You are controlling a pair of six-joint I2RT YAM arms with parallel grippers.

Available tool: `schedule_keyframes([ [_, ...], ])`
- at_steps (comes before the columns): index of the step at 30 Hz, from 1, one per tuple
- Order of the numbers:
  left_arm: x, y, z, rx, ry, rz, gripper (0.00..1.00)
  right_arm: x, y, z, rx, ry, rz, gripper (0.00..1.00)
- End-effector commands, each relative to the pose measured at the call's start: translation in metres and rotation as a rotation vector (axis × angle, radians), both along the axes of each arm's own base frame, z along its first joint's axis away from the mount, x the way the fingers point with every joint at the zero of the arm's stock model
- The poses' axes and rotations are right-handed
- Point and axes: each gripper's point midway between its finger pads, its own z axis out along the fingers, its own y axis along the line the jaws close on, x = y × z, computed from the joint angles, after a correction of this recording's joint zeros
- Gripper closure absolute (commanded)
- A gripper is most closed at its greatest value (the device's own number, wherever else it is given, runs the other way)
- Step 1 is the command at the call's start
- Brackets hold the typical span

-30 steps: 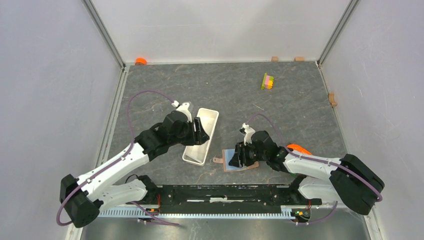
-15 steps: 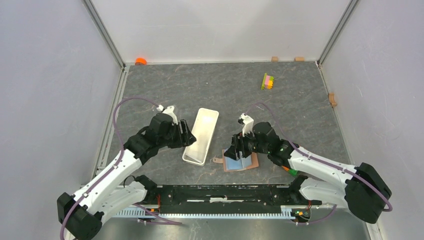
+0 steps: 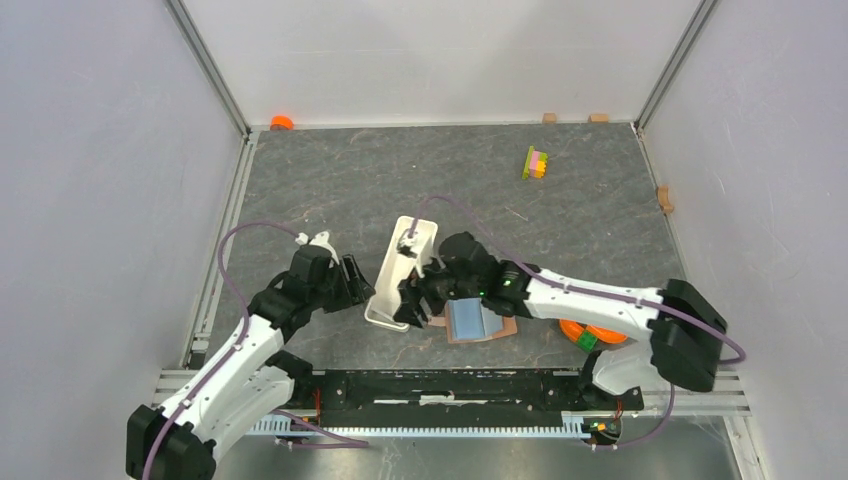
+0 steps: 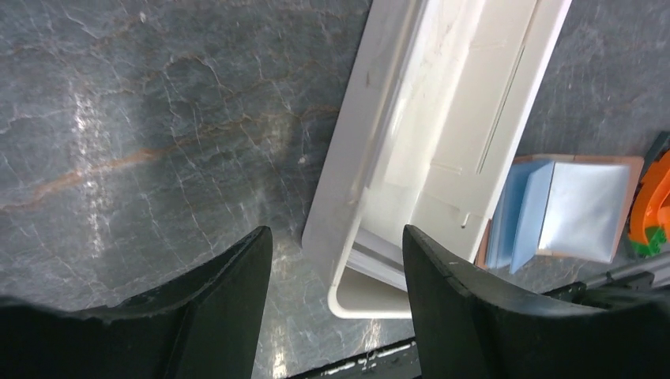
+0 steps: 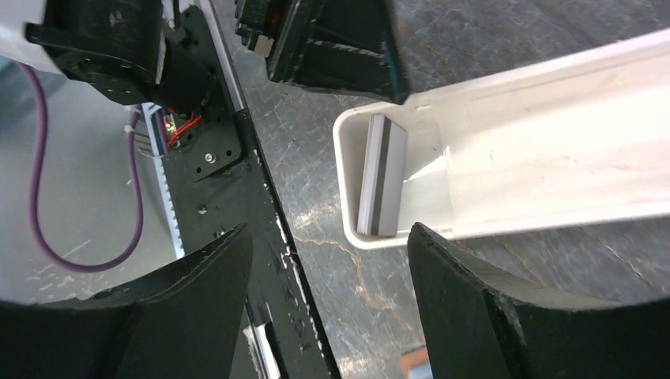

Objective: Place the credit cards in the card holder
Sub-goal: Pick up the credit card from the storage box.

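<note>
The card holder (image 3: 506, 328) lies open on the table, reddish-brown, with pale blue sleeves in it; it also shows in the left wrist view (image 4: 626, 164) beside the tray. A small stack of grey credit cards (image 5: 382, 175) stands on edge at the near end of the long white tray (image 3: 418, 232). My right gripper (image 3: 411, 305) is open and empty, hovering just past that near end (image 5: 330, 233). My left gripper (image 3: 352, 281) is open and empty, left of the tray, jaws astride its near left corner (image 4: 336, 237).
An orange object (image 3: 590, 332) lies under the right arm. A coloured block stack (image 3: 537, 162) sits at the back right, an orange piece (image 3: 282, 122) at the back left corner. The black base rail (image 5: 237, 197) runs close below the right gripper.
My right arm has swung left from above the card holder to the tray's near end. My left arm has drawn back from over the tray, left and nearer.
</note>
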Motion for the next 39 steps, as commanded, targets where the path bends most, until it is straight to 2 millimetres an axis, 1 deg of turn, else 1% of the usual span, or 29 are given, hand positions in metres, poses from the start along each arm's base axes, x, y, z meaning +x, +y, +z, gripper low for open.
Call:
schedule_keyframes([
  [1, 0.019, -0.004, 0.011, -0.077, -0.075, 0.039, 0.33, 0.011, 0.023, -0.009, -0.085, -0.068, -0.034, 0.25],
  [5, 0.022, -0.006, 0.006, -0.081, -0.064, 0.034, 0.38, 0.019, 0.043, -0.023, -0.122, -0.06, -0.059, 0.31],
  [8, 0.024, -0.003, 0.003, -0.074, -0.066, 0.047, 0.44, 0.025, 0.053, -0.032, -0.158, -0.068, -0.075, 0.36],
  [10, 0.025, -0.003, 0.003, -0.077, -0.065, 0.048, 0.46, 0.026, 0.058, -0.041, -0.184, -0.073, -0.077, 0.39],
  [13, 0.025, -0.002, 0.001, -0.076, -0.06, 0.047, 0.48, 0.028, 0.063, -0.053, -0.215, -0.07, -0.076, 0.44],
  [16, 0.024, -0.001, -0.002, -0.075, -0.054, 0.052, 0.49, 0.026, 0.068, -0.062, -0.231, -0.059, -0.061, 0.47],
  [19, 0.023, 0.0, -0.003, -0.077, -0.051, 0.057, 0.49, 0.024, 0.073, -0.07, -0.232, -0.045, -0.054, 0.47],
  [23, 0.024, 0.001, -0.003, -0.077, -0.053, 0.06, 0.51, 0.026, 0.074, -0.084, -0.248, -0.032, -0.071, 0.49],
  [30, 0.024, 0.001, -0.002, -0.08, -0.052, 0.06, 0.52, 0.03, 0.078, -0.096, -0.261, -0.037, -0.088, 0.53],
  [32, 0.024, 0.001, -0.003, -0.079, -0.05, 0.06, 0.52, 0.029, 0.078, -0.1, -0.273, -0.031, -0.081, 0.54],
  [34, 0.024, 0.001, -0.003, -0.08, -0.048, 0.059, 0.52, 0.025, 0.079, -0.102, -0.275, -0.025, -0.07, 0.58],
  [36, 0.024, 0.001, -0.004, -0.079, -0.048, 0.059, 0.53, 0.023, 0.08, -0.098, -0.263, -0.019, -0.06, 0.61],
  [39, 0.024, 0.001, -0.004, -0.078, -0.046, 0.06, 0.53, 0.02, 0.083, -0.087, -0.24, -0.018, -0.055, 0.62],
])
